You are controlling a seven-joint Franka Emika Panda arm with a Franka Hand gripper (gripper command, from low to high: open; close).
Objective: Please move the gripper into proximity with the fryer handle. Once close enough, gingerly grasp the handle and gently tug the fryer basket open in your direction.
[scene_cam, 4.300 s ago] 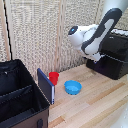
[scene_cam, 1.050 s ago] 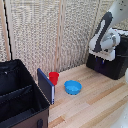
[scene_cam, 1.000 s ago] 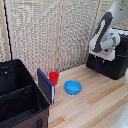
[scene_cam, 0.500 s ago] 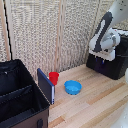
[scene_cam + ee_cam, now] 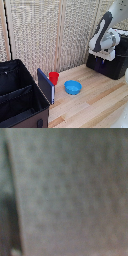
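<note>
The black air fryer point(image 5: 111, 66) stands on the wooden table at the exterior view's right. Its basket front point(image 5: 98, 65) faces the table's middle. My gripper point(image 5: 102, 60), the white block at the end of the white-and-grey arm, hangs right at the top of that front, fingers pointing down. The handle itself is hidden behind the gripper. The fingers are too small and dark against the fryer to tell how they stand. The wrist view shows only a blurred grey surface point(image 5: 70, 188) very close to the camera.
A large black open case point(image 5: 20, 97) with dividers fills the exterior view's lower left, with a blue-edged panel point(image 5: 46, 85) at its side. A red cup point(image 5: 53, 77) and a blue bowl point(image 5: 73, 87) sit on the table point(image 5: 95, 102). A slatted screen point(image 5: 45, 35) stands behind.
Since 4.3 s ago the arm has swung right and down onto the fryer's front. Over the last second nothing has visibly moved.
</note>
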